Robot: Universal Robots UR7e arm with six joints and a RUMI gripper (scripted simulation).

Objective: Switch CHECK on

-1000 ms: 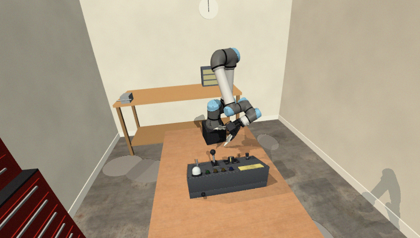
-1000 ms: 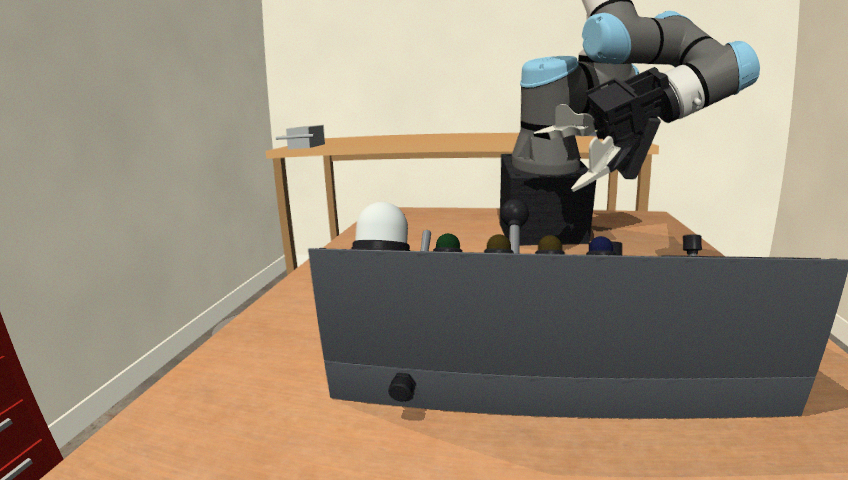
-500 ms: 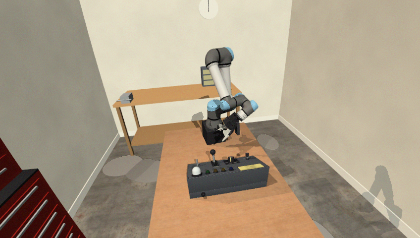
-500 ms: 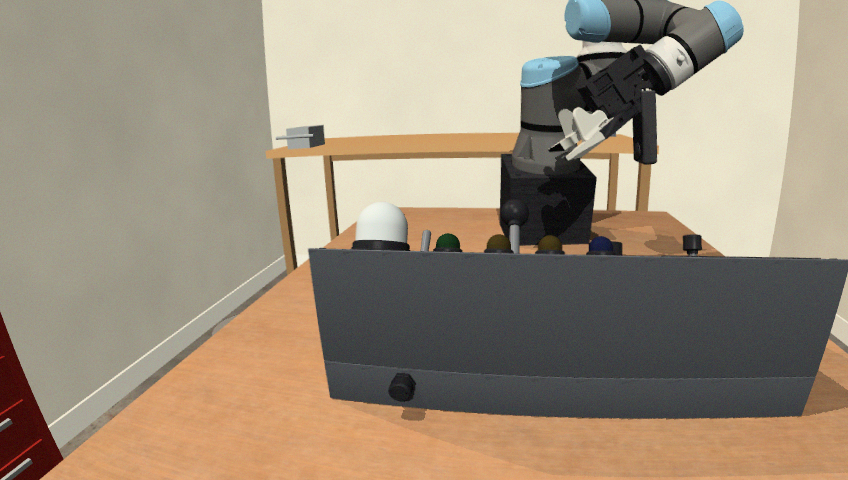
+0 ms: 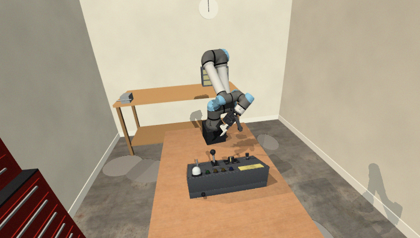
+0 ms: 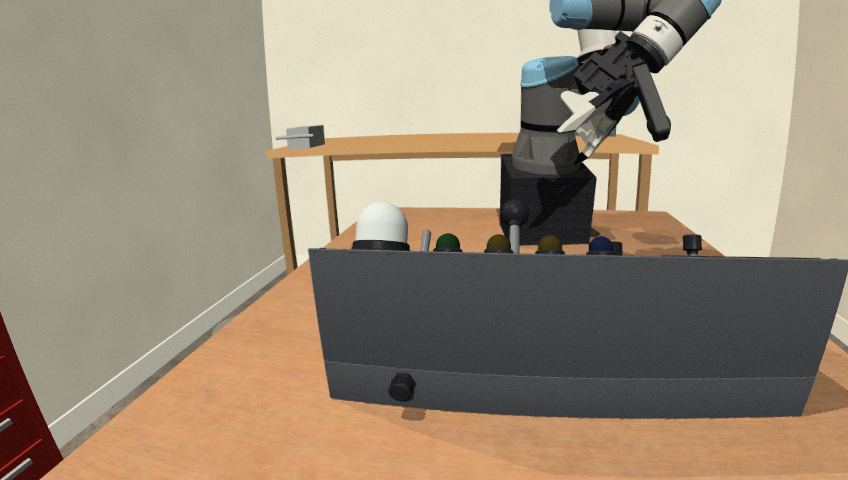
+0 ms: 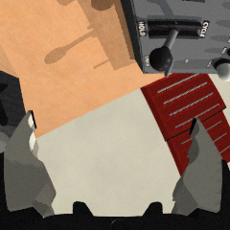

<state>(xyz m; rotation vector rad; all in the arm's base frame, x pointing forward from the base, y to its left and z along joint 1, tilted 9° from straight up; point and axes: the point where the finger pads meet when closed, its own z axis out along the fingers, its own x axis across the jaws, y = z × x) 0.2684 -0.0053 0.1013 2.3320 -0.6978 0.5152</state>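
Note:
The dark grey console (image 5: 227, 176) sits unfastened on the wooden table, with its front towards the exterior camera (image 6: 565, 333). Its top carries a white dome (image 5: 196, 170), a small silver toggle (image 5: 196, 162), a black ball lever (image 5: 212, 153), a row of coloured buttons (image 5: 219, 170), a rotary knob (image 5: 231, 159), a small black toggle (image 5: 247, 155) and a yellow plate (image 5: 250, 166). I cannot read which control is CHECK. My gripper (image 5: 232, 129) is open and empty, in the air behind the console and well above the table (image 6: 621, 139). The wrist view shows the open fingers, with the ball lever (image 7: 161, 57) between HOLD and CYCLE.
The arm's black pedestal (image 5: 214, 134) stands on the table's far end. A black knob (image 6: 401, 387) sticks out of the console's front. A side table (image 5: 177, 94) with a small grey box (image 5: 126, 97) is at the back. A red tool cabinet (image 5: 23, 203) is at the lower left.

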